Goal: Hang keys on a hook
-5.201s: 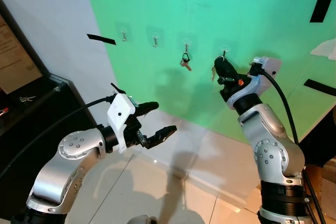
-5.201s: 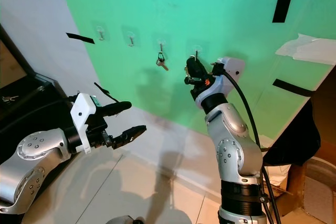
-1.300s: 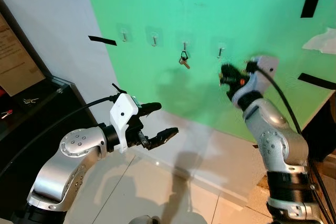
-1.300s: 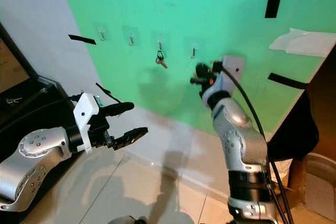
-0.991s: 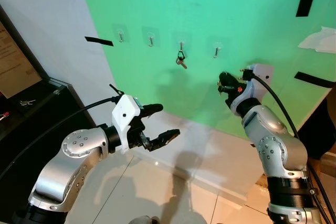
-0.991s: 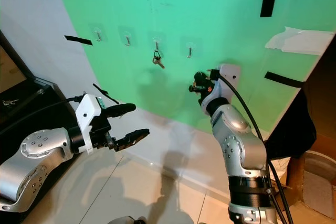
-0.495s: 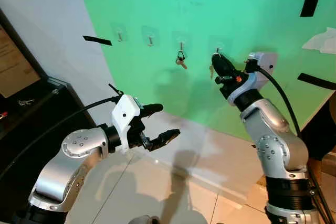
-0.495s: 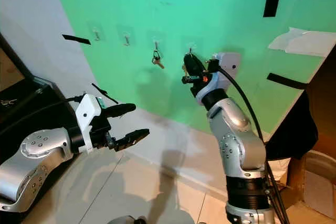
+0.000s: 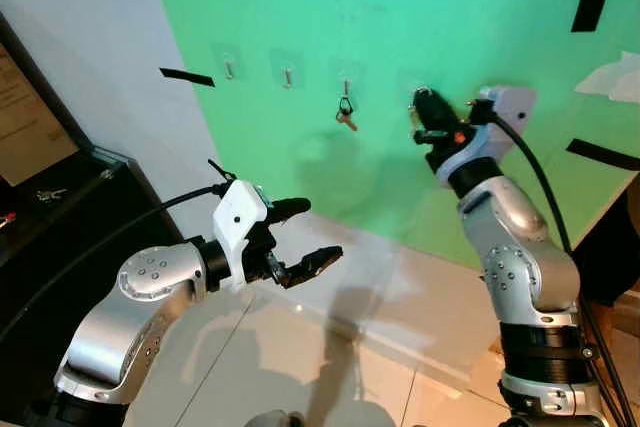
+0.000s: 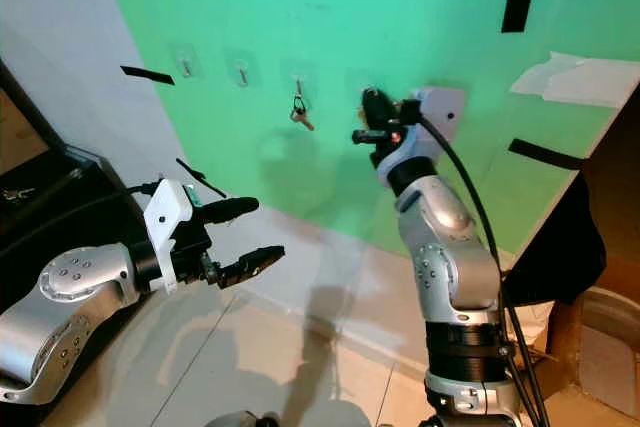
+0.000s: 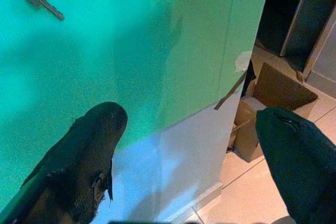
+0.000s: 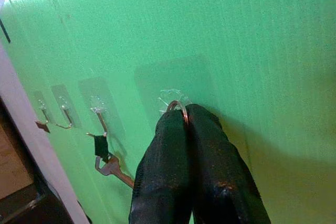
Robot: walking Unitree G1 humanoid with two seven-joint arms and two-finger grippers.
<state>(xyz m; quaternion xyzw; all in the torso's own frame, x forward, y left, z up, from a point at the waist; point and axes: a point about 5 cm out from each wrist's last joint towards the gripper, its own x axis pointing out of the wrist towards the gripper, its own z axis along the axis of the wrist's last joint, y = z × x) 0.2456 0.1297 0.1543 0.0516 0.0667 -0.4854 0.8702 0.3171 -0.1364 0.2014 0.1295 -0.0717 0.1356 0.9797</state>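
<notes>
Raised again, right gripper (image 12: 185, 116) pinches the key ring (image 12: 178, 106) at the far hook (image 12: 170, 98); ease it over, then release. Left gripper (image 9: 300, 237) idles, fingers apart.

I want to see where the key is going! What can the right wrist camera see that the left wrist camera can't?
Right wrist view alone: the right gripper, shut on a metal key ring pressed up at a clear hook base, with more hooks in a row beside it.

Left wrist view alone: the left gripper, its fingers wide apart, plus cardboard boxes and floor tiles beyond the board's edge.

Both views: the green board and the keys already hanging from one hook.
</notes>
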